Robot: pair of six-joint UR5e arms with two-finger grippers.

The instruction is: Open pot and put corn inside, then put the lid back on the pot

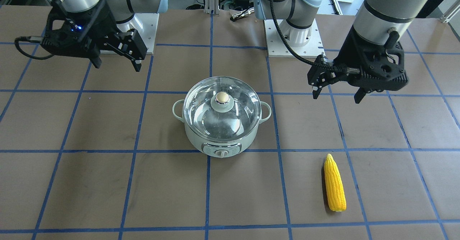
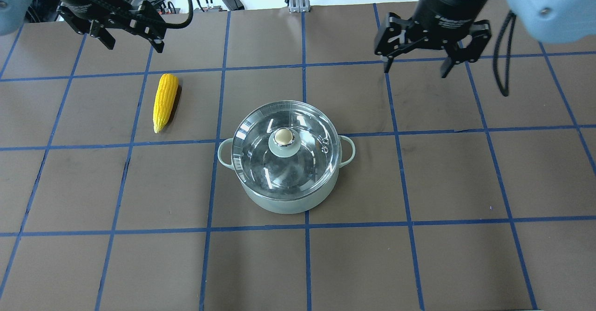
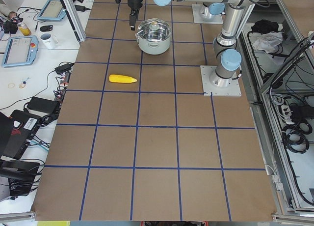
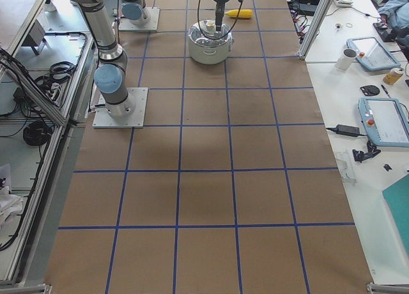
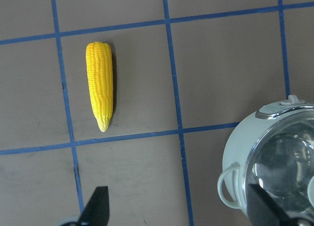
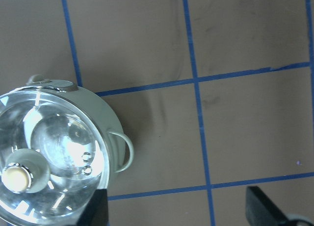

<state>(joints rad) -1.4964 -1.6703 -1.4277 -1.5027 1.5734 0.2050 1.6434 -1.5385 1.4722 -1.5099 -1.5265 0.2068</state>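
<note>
**1. Pot.** You find the pot [image 2: 279, 205] upright near the middle of the table [image 2: 465, 185], standing over a crossing of the blue tape lines [image 2: 465, 220]. Its two loop handles [image 2: 354, 152] point left and right. The control panel [image 1: 220, 149] faces the far side, away from the robot.

**2. Lid.** The lid [image 2: 260, 171] sits flat on the rim of the pot and closes it. Its knob [image 2: 283, 137] stands up at the centre. Through the glass you see only the shiny inside of the pot.

**3. Corn.** The corn [image 2: 165, 101] lies flat on the table, to the left of the pot and well apart from it, somewhat farther from the robot. Its pointed end is turned toward the robot. It rests inside one grid square, with the tip near a blue tape line but not on it. Nothing touches it.

**4. Left gripper.** The left gripper [image 2: 135, 46] hangs in the air over the left part of the table. Its fingers are spread wide and hold nothing. In its wrist view you see the two fingertips [image 5: 95, 206] far apart at the bottom edge, with the corn and one side of the pot on the table beyond them.

**5. Right gripper.** The right gripper [image 2: 416, 71] hangs in the air over the right part of the table. Its fingers are also spread wide and hold nothing. Its wrist view shows the lidded pot at the lower left and bare table elsewhere.
</note>
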